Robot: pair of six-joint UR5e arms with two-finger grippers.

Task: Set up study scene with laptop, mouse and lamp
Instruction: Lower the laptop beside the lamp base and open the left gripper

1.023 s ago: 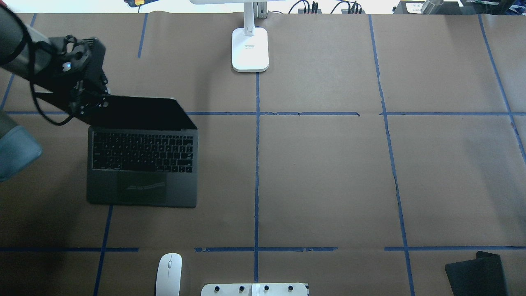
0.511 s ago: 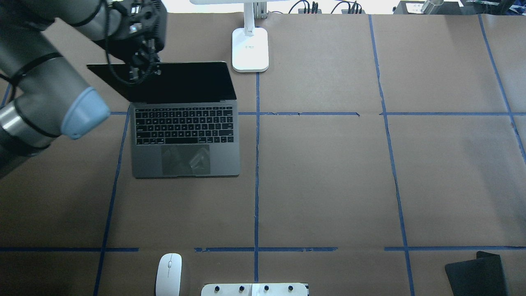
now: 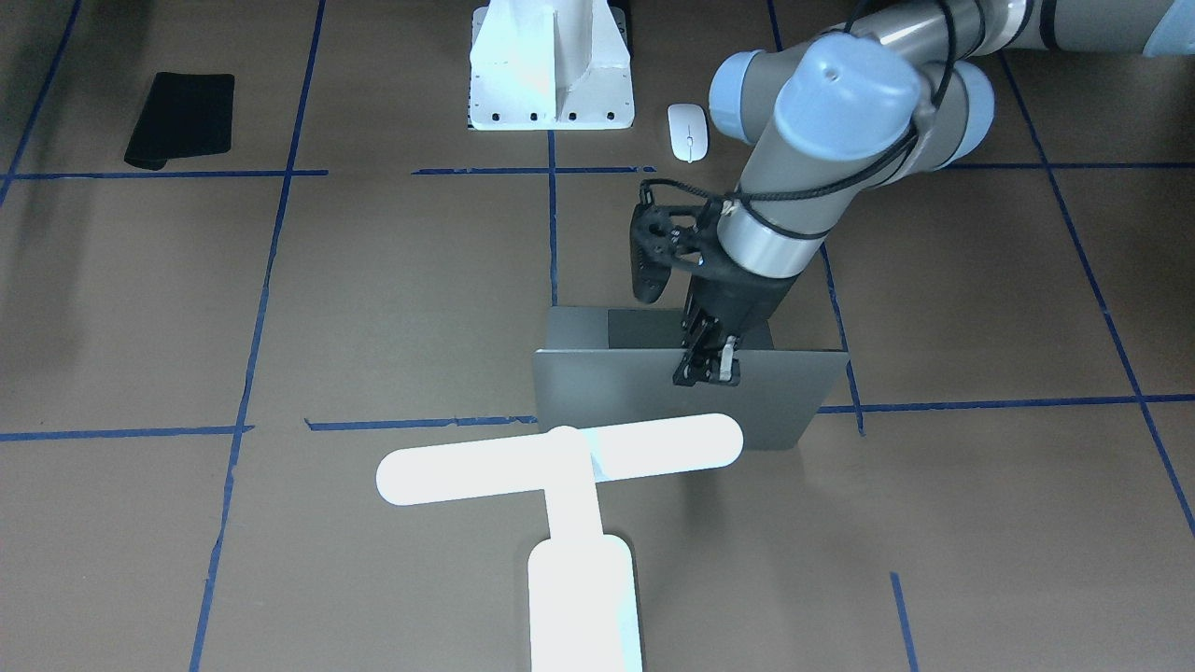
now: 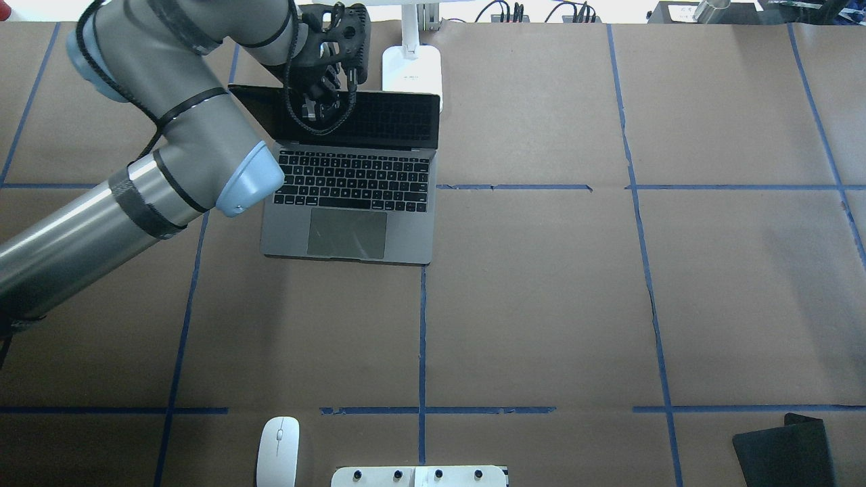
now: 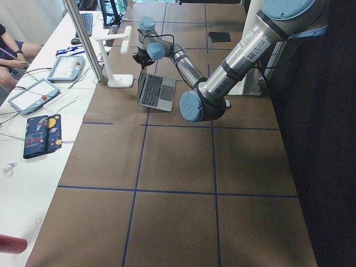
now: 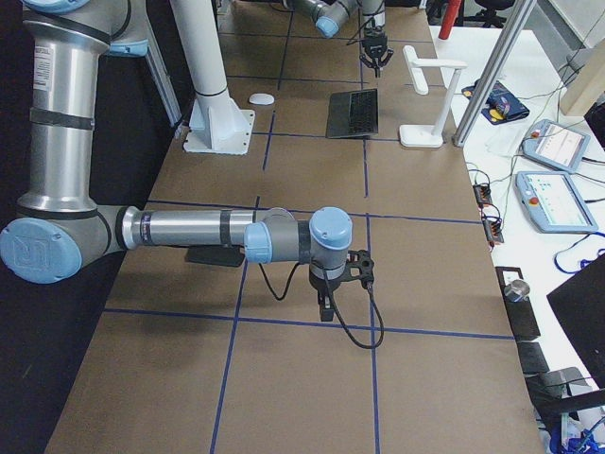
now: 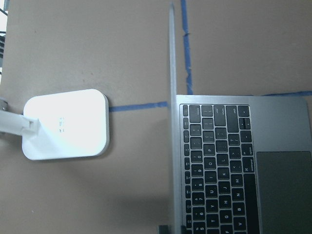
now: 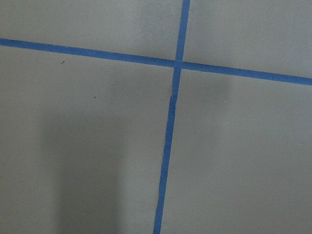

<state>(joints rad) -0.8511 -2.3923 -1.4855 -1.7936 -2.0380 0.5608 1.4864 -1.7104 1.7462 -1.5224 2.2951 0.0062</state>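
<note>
One laptop, one lamp, one mouse, two grippers. Left gripper (image 3: 707, 373) down on the top edge of the open laptop (image 4: 352, 230), screen lid pinched between its two fingers, keyboard half flat on the brown table (image 4: 541, 304). Just past the fingers, on the side away from the robot, the lamp (image 3: 560, 462), base close beside the lid with a gap between. Well apart from the fingers, back towards the robot, the mouse (image 4: 277, 450), near a white pedestal (image 4: 419, 477). Farthest off, right gripper (image 6: 326, 307), low over the table; cannot tell whether fingers spread or pressed together.
</note>
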